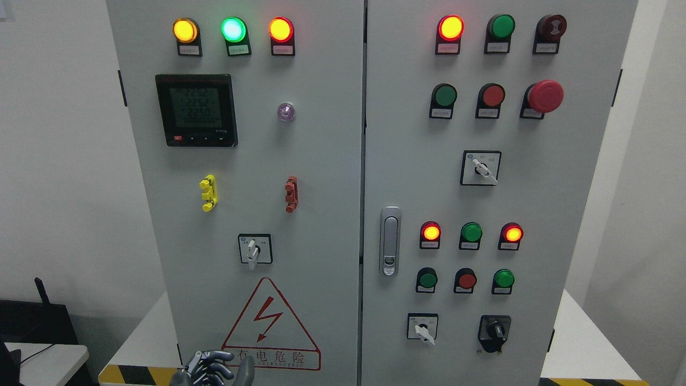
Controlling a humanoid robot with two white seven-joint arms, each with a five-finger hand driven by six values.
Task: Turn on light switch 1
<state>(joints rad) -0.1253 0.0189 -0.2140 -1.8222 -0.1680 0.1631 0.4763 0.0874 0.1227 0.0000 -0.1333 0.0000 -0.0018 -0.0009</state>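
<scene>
Switch (255,250) on cabinet (321,161) untouched; left hand (211,370) low, fingers relaxed

Industrial electrical test room or lab. Grey double-door control cabinet (321,161) fills view above robot hand (211,370): lit indicator lamps, digital meter (196,110) up left of hand, red emergency stop (544,96) far upper right, hazard-striped floor tape (136,374) just left.
</scene>
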